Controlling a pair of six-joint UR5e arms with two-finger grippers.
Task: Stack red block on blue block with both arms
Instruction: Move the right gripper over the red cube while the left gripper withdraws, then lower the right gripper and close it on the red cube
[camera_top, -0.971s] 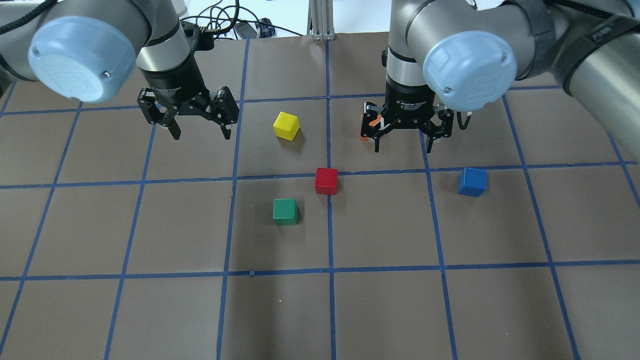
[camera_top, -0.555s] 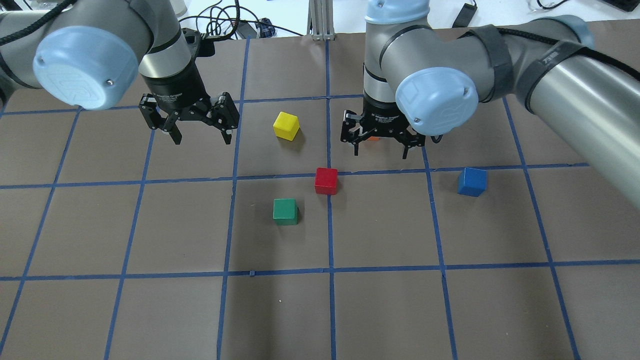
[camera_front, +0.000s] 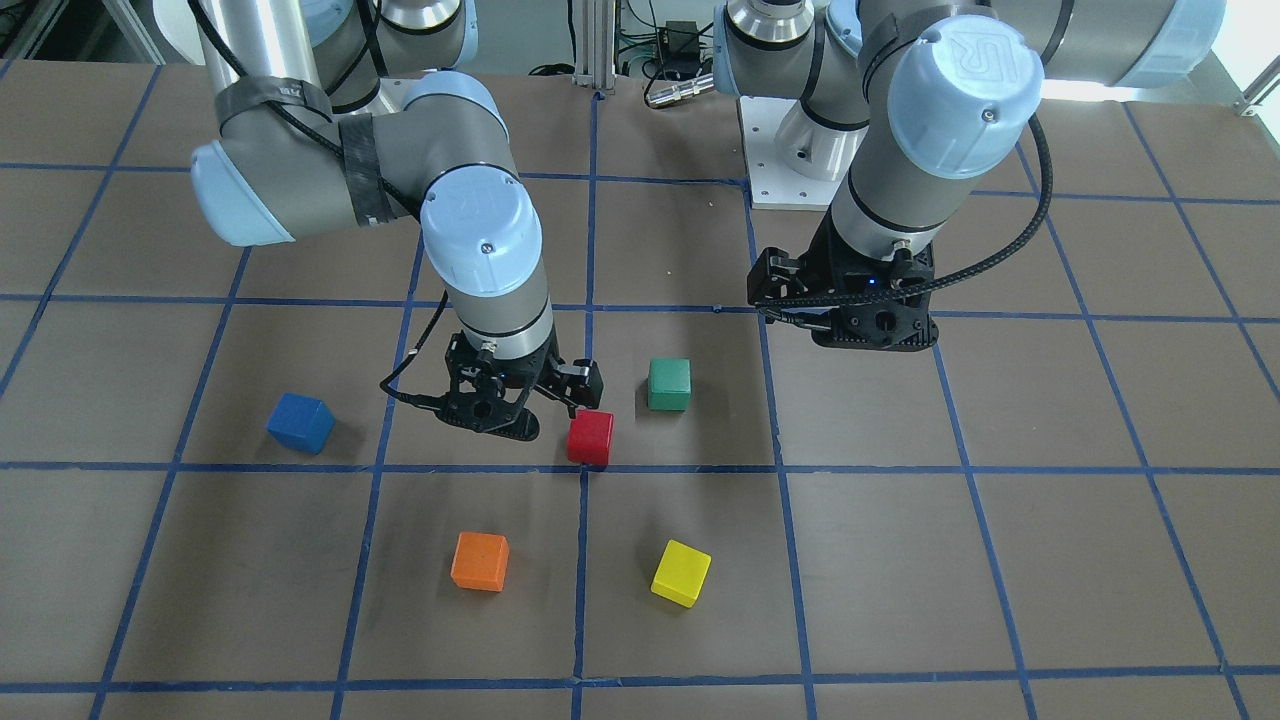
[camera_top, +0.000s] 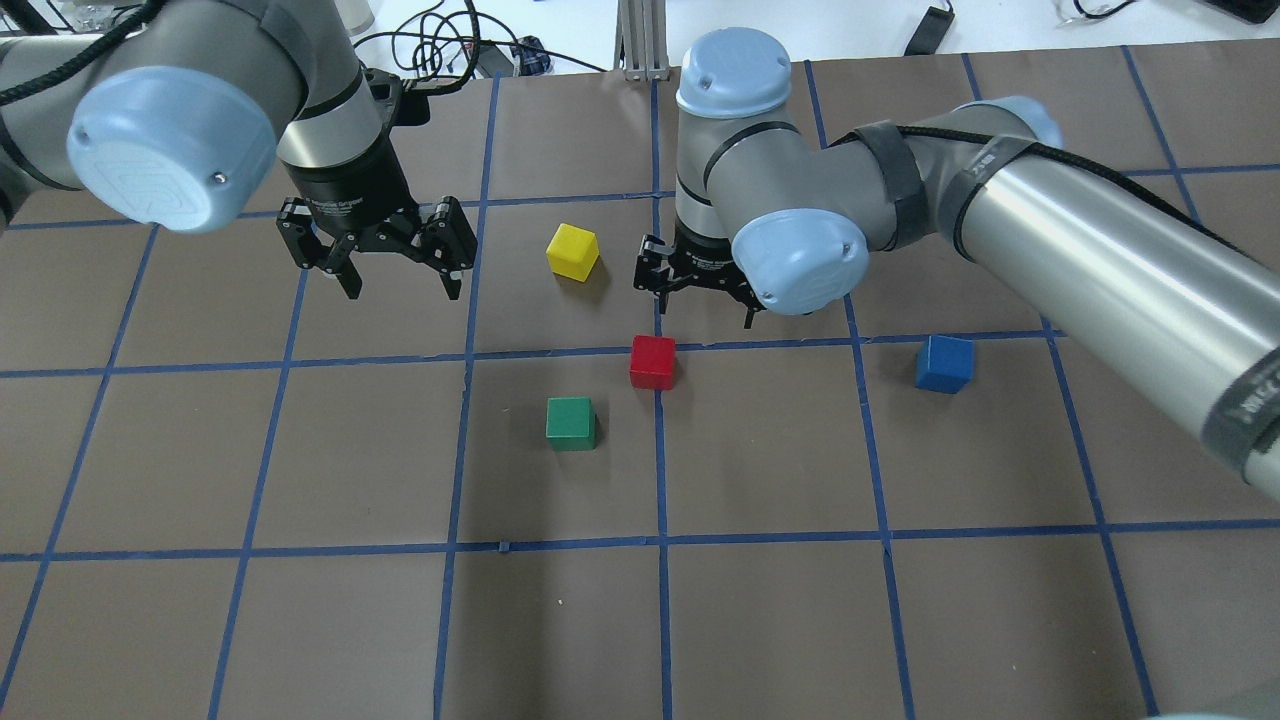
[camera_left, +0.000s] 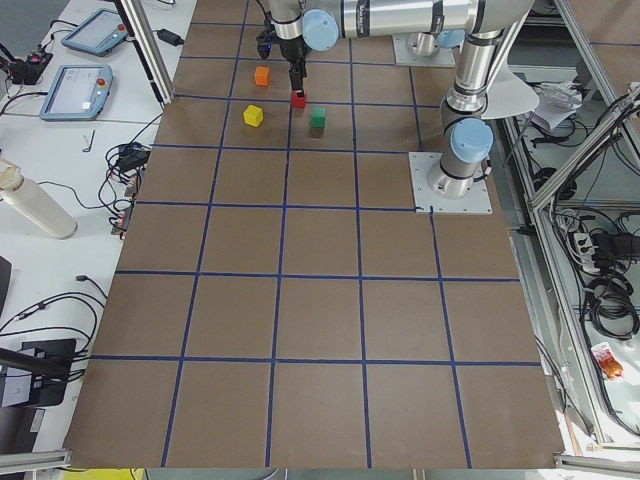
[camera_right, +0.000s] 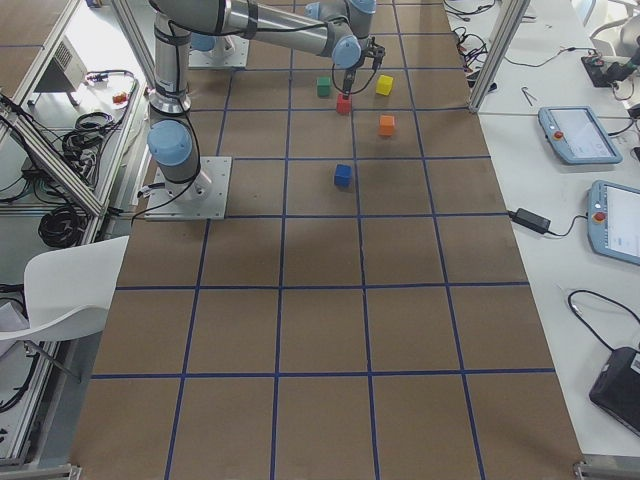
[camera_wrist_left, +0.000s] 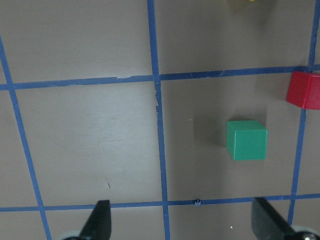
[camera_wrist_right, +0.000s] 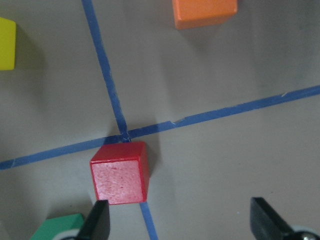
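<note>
1. Small matte red cube (camera_top: 652, 361): flat on the brown table (camera_top: 800, 620), at a blue tape crossing (camera_wrist_right: 122, 136).
2. Small matte blue cube (camera_top: 944, 363): flat on the table, well apart, rightward.
3. Grey jointed right arm's black claw (camera_top: 703, 303): spread, near the red cube; left claw (camera_top: 403, 290) spread, farther off.

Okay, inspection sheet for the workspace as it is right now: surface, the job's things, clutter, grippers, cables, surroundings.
Surface: brown table with a blue tape grid, no spills seen.
Job's things: red block flat on a tape crossing, not gripped; blue block apart on the robot's right, nothing on it.
Clutter: green block, yellow block, orange block, each standing alone.
Grippers: left gripper open, empty, off to the side; right gripper open, empty, close to the red block, fingers not touching it.
Cables: black wrist cable on the left arm; loose cables beyond the table's far edge.
Surroundings: teach pendants on a side bench; white chair.
</note>
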